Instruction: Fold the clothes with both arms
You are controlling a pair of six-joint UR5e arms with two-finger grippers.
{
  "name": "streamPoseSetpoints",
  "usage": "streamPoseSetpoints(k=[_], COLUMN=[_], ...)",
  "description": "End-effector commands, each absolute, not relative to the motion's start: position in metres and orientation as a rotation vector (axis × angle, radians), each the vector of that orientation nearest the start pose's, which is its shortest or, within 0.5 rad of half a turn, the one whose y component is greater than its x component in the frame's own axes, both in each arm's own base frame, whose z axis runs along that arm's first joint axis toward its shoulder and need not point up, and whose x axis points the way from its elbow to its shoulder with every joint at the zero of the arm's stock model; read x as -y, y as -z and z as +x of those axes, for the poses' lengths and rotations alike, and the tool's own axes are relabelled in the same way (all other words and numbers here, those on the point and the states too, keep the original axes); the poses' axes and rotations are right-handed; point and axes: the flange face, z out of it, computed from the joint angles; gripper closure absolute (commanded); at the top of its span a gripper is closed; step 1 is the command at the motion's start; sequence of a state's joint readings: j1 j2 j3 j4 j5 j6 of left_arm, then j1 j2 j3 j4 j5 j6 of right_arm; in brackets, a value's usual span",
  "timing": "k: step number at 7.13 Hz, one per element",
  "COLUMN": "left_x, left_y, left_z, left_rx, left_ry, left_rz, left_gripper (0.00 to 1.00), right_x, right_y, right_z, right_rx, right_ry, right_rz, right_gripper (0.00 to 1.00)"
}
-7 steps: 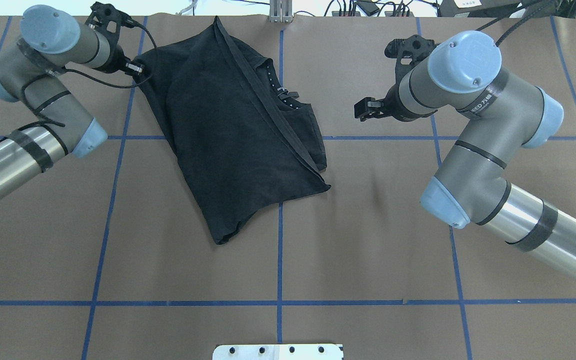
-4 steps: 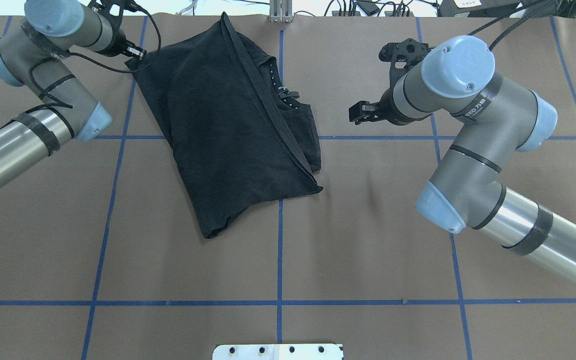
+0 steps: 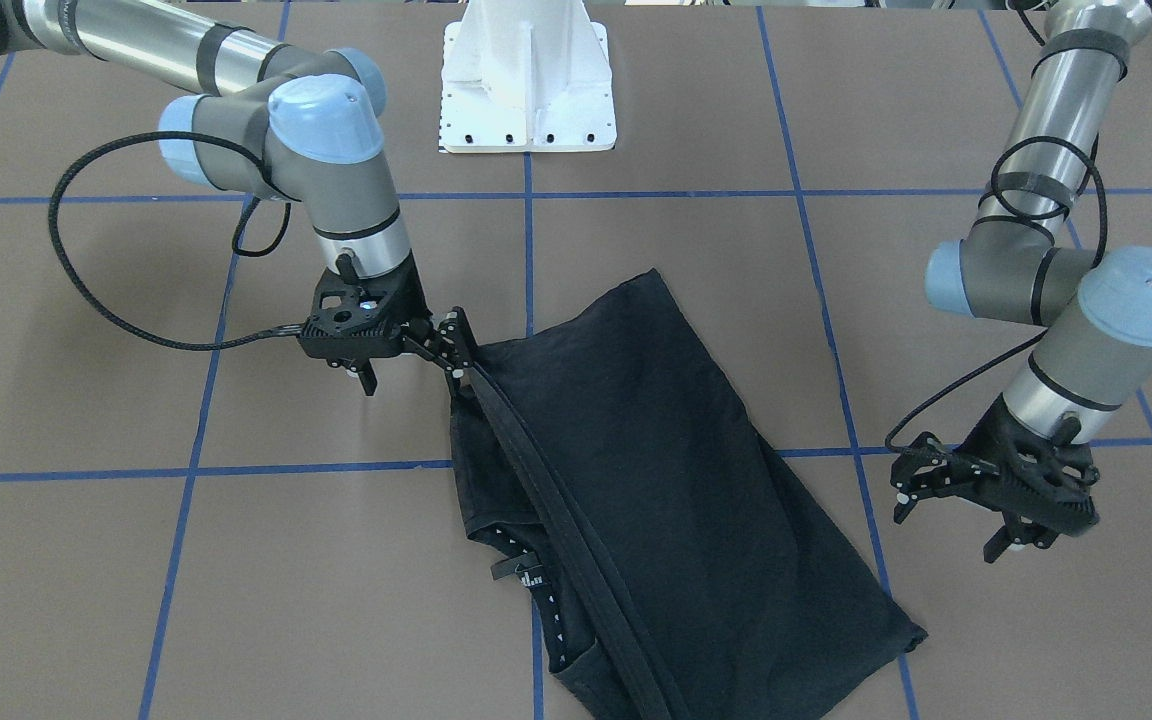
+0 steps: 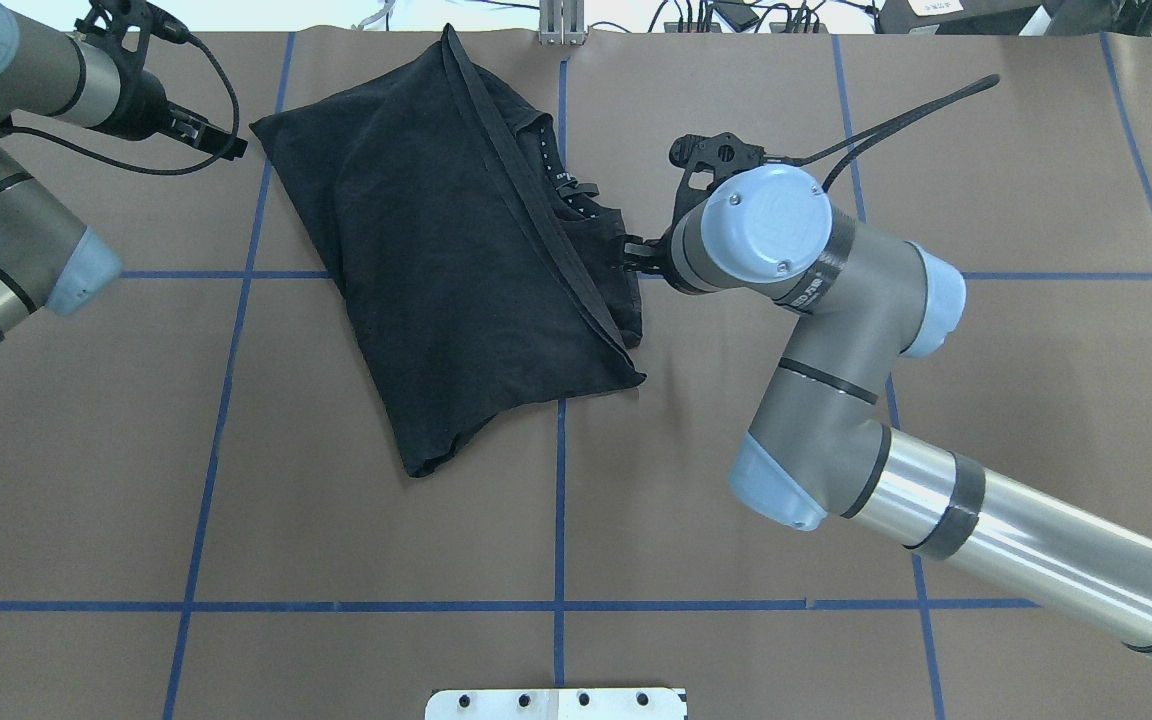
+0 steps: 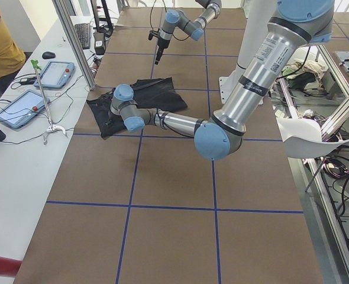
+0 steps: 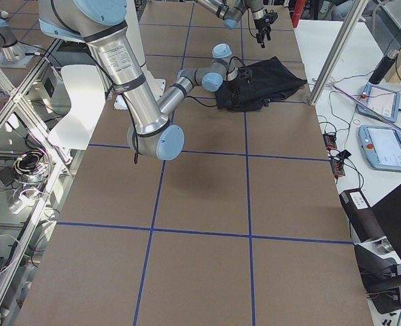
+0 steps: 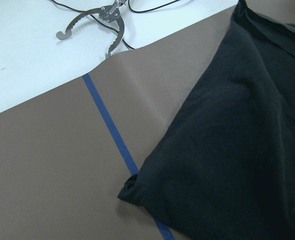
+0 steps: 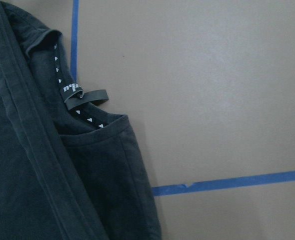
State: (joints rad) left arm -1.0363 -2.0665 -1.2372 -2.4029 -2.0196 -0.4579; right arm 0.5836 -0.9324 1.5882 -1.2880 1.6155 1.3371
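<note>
The black T-shirt (image 4: 456,250) lies folded on the brown table with its plain side up and the collar tag (image 8: 82,95) showing at its right edge. My left gripper (image 4: 226,145) hovers open a short way left of the shirt's far left corner (image 7: 132,192) and holds nothing; its fingers spread wide in the front-facing view (image 3: 901,490). My right gripper (image 3: 454,348) is open right at the shirt's sleeve edge below the collar, and in the overhead view (image 4: 633,255) the wrist hides most of it. Neither wrist view shows fingers.
Blue tape lines (image 4: 558,500) grid the table. The white robot base plate (image 3: 528,80) sits at the near edge. Beyond the far edge is a white bench with a metal clamp (image 7: 107,25), tablets (image 5: 56,74) and a seated person (image 5: 0,41).
The left gripper let go of the shirt's far left corner and drew back to the left. The right arm swung left to the shirt's right edge. The shirt shifted slightly toward the far left.
</note>
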Motion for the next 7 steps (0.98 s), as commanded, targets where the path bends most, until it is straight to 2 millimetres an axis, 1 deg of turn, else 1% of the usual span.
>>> streamPoseSetpoints(k=[1,2,3,4,5,6,7], left_x=[0.657,0.657,0.658,0.657,0.657,0.657,0.657], left_y=[-0.441,-0.441,-0.441,-0.443,-0.443,-0.443,-0.443], left_z=[0.285,0.285,0.284,0.285,0.285,0.285,0.285], left_rx=[-0.833,-0.832,-0.834,-0.834,-0.834,-0.834,-0.835], left_ry=[-0.292,-0.29,-0.283,-0.282,-0.282,-0.283,-0.281], left_rz=[0.662,0.662,0.661,0.657,0.657,0.659,0.658], left_gripper=[0.0,0.0,0.0,0.0,0.0,0.0,0.0], right_x=[0.497,0.494,0.492,0.488,0.486,0.482,0.48], right_y=[-0.268,-0.269,-0.276,-0.281,-0.288,-0.295,-0.294], right_z=[-0.574,-0.576,-0.577,-0.578,-0.576,-0.58,-0.581], right_rx=[0.967,0.968,0.961,0.954,0.922,0.896,0.898], right_ry=[-0.396,-0.398,-0.403,-0.398,-0.402,-0.412,-0.411], right_rz=[0.356,0.35,0.342,0.34,0.333,0.341,0.341], right_gripper=[0.09,0.13,0.19,0.22,0.22,0.22,0.22])
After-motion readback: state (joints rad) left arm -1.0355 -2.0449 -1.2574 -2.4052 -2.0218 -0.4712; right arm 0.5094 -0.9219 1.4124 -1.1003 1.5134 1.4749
